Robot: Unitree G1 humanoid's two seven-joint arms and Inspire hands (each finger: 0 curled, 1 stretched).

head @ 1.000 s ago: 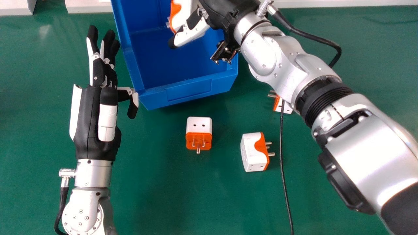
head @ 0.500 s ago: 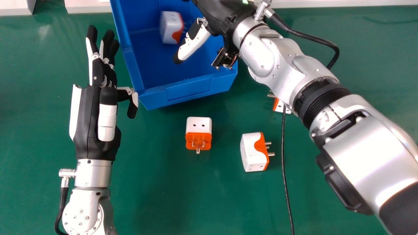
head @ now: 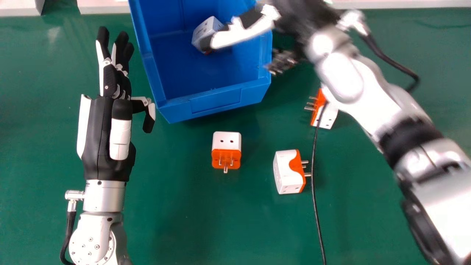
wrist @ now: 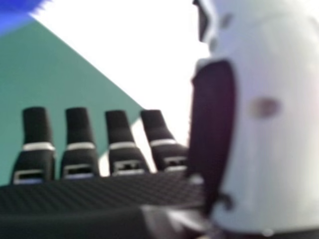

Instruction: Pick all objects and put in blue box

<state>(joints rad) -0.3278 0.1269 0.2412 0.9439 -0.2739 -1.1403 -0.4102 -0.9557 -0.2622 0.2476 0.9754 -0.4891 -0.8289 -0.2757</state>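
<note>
r hand [head: 239, 35]: fingers straight, nothing held; was gripping a plug approx 1 s ago, arm now moving off to right of blue box [head: 215, 95].
dropped plug [head: 203, 32]: inside blue box, turned a bit vs last frame, partly behind thumb; prob counts as done.
blue box: 1 plug seen in it, open top.
front plug [head: 226, 141]: robot side of box, just beside.
low plug [head: 288, 177]: robot side of box, further right.
side plug [head: 326, 116]: right of box, partly under arm.
l hand [head: 106, 136]: left of box, open, idle.
to do: 3 plugs.
</note>
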